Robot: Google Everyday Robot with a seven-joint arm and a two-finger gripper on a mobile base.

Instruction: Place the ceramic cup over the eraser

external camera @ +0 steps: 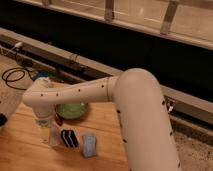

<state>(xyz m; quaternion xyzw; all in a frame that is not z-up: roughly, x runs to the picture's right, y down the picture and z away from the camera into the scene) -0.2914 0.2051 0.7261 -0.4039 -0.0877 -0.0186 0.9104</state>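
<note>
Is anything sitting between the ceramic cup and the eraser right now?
Nothing visible. The ceramic cup is at the gripper, close beside the eraser, with only table between. The green bowl sits behind them, and the blue-grey pad lies on the eraser's far side.

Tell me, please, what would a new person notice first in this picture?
The big white arm sweeps across the middle, and its gripper hangs low over the wooden table at the left. Just right of it lie the striped black eraser and a blue-grey pad, with a green bowl behind them.
</note>
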